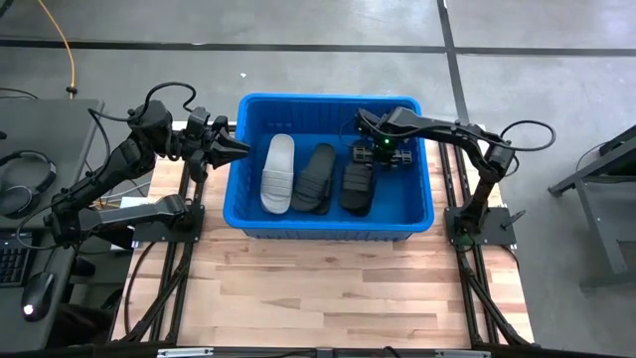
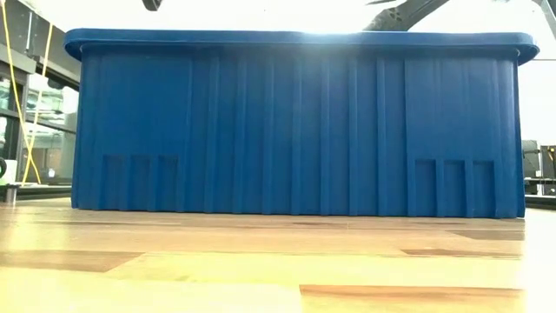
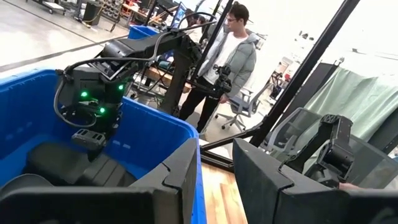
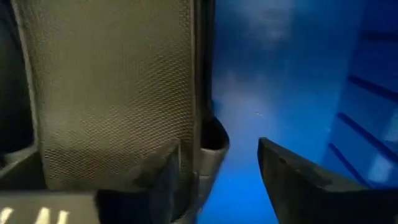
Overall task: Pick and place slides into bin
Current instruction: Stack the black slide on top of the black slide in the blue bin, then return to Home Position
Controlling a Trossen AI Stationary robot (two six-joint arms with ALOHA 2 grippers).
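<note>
The open right gripper hangs over the far end of the right black strapped slide in the bright blue plastic bin, seemingly released, long axis near-to-far; left gripper, partly open, waits outside.

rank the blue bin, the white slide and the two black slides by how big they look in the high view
1. The blue bin, by far the largest.
2. The white slide, which looks slightly longer than the black ones.
3. The middle black slide and the right black slide look alike; the right claw overlaps the right one, so no ranking between them.
</note>
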